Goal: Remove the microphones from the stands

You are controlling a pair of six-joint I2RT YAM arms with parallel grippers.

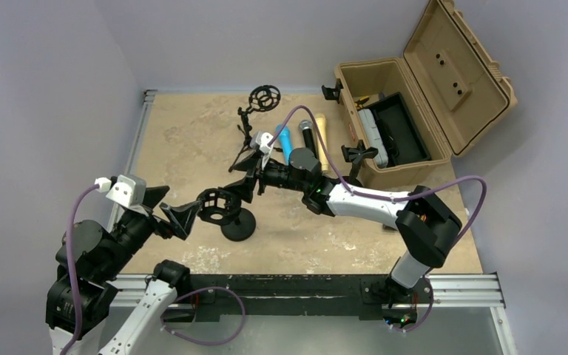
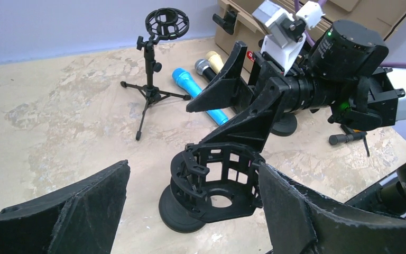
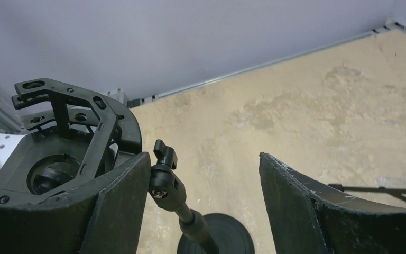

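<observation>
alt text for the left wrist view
An empty black shock mount on a round-base stand sits framed by the open fingers of the left gripper, with the right gripper open just above it. Behind, three microphones lie beside a small tripod stand.

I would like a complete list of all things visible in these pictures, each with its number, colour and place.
Round-base stands: 2, black, one at table centre, its shock mount empty, the other beside the case.
Tripod stand: 1, black, far middle, ring mount on top.
Microphones: 3, blue, black with silver, gold; lying side by side between tripod stand and case.
Case: 1, tan, far right, lid open.
Table: 1, mottled beige.
Left gripper: 1, black fingers open, at the shock mount.
Right gripper: 1, black fingers open, beside the shock mount.
</observation>
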